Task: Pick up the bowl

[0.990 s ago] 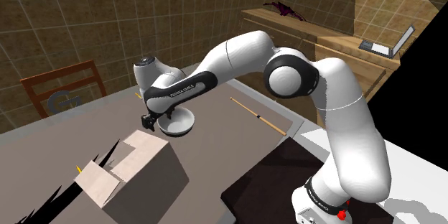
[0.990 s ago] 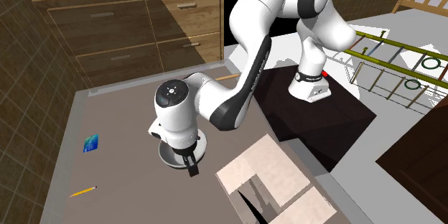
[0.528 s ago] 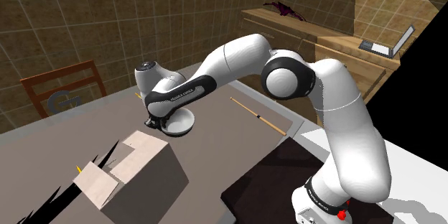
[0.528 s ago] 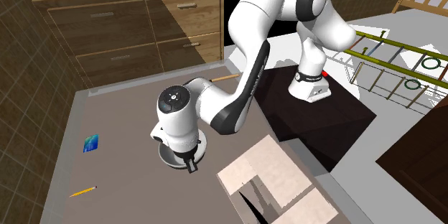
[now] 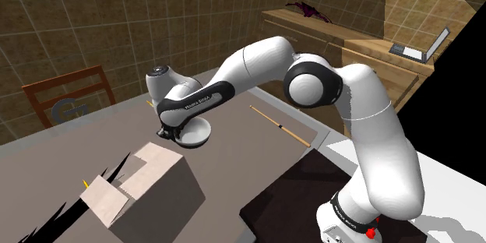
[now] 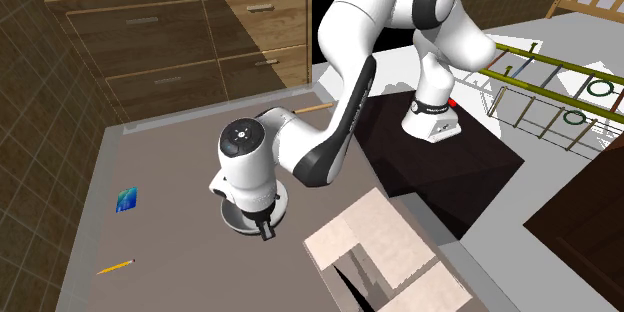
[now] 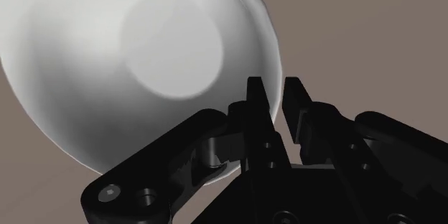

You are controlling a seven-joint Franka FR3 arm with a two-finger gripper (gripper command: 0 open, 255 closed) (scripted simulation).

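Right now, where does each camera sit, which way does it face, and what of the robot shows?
Shoulder view: beside and behind the stand, looking down over the table; the arm reaches to the bowl.
Second exterior view: high across the table, facing stand and arm.
Wrist view: on the hand, looking down into the bowl; the gripper straddles its rim.
Both exterior views share bowl, arm and cardboard box.

Bowl (image 7: 136,64) pale grey-white w/ lighter round centre, gripper (image 7: 276,90) all black, arm (image 5: 374,125) white w/ dark joints, table (image 5: 234,152) plain grey-brown, box (image 5: 152,179) beige, wall (image 5: 78,15) brown w/ tile grid.
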